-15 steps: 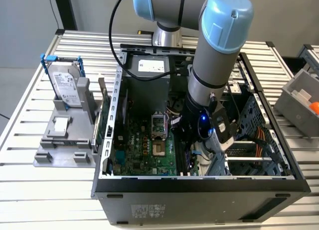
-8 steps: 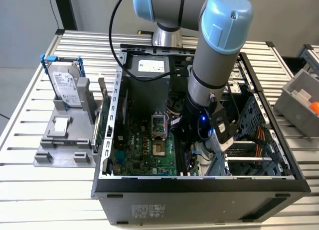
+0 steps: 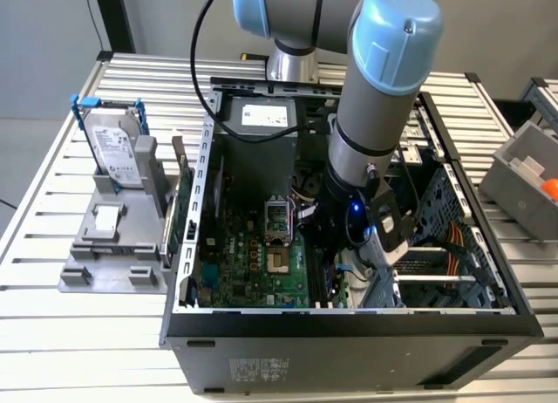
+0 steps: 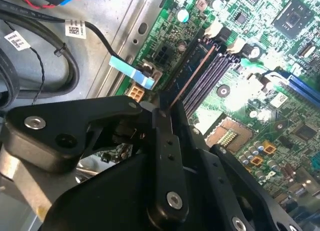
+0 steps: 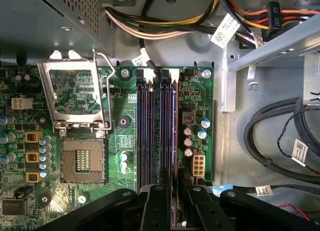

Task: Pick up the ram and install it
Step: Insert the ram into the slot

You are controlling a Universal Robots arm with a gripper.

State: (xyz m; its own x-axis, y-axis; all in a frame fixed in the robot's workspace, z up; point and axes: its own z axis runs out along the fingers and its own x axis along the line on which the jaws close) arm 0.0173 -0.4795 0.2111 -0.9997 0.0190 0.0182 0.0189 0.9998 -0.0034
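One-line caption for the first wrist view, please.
End effector holding the ram edge-on over the motherboard memory slots, beside the open CPU socket.

The ram (image 4: pixel 192 73) is a thin, narrow dark bluish-green board standing on its long edge, its upper edge showing as a fine coppery line in the second wrist view. It sits lengthwise in line with the long dark slots (image 5: pixel 150 136) near the motherboard's (image 5: pixel 120 141) edge, in the slot nearest that edge (image 5: pixel 174 136), one end between black fingers (image 4: pixel 162 141)
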